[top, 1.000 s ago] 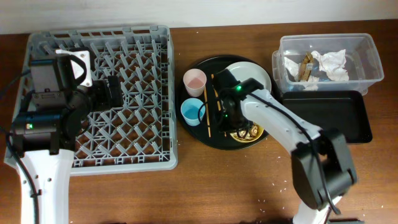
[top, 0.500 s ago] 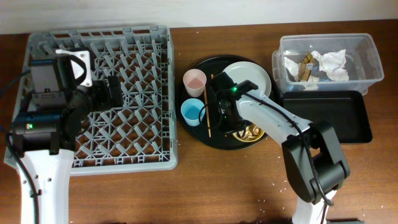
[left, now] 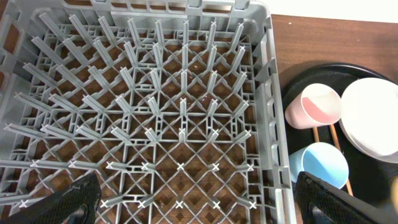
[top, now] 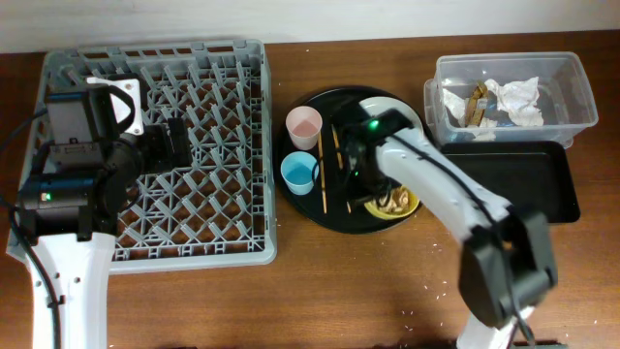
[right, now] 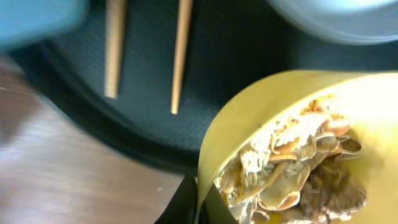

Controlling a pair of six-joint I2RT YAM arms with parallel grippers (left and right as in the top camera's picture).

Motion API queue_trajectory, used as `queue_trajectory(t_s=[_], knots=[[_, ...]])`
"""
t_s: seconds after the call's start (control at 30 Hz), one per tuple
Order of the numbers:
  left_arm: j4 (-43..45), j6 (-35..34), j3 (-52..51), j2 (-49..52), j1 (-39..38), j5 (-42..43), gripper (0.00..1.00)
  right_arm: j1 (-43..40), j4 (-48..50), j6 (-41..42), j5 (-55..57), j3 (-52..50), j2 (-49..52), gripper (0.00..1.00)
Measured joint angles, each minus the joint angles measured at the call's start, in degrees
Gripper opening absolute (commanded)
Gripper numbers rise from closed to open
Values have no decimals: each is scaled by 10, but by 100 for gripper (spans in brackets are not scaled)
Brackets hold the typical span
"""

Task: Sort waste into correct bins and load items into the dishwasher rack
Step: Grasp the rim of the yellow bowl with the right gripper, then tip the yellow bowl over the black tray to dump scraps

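My right gripper [right: 199, 208] is shut on the left rim of the small yellow bowl [right: 249, 118], which holds tan-brown crumbly leftovers [right: 298, 168]. From overhead the bowl [top: 399, 205] is held up over the front of the round black tray [top: 334, 208], partly under my right gripper [top: 371, 194]. Two wooden chopsticks [top: 323, 171] lie on that tray beside the pink cup [top: 303, 126], the light blue cup [top: 298, 174] and the pale plate [top: 392, 114]. My left gripper [left: 199, 208] hangs open over the grey dishwasher rack [left: 180, 112] with nothing between its fingers.
At the back right stands the clear tub [top: 572, 97] with crumpled napkins [top: 518, 100] and a brown scrap [top: 476, 107] inside. In front of it lies the shallow black rectangular tray [top: 509, 182]. Bare wooden table lies along the front.
My right gripper has shut on the yellow bowl's rim, and its arm has swung a little to the right, uncovering both chopsticks. The left arm has not moved.
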Motion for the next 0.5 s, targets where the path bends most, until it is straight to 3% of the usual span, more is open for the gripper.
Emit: queue_trajectory(t_s=[0.2,0.5], knots=[[0,0,0,0,0,0,99,-88,-61,-36,-57,32,-135,4],[0,0,0,0,0,0,99,-304,-74,-184,-252,14,-150,4]])
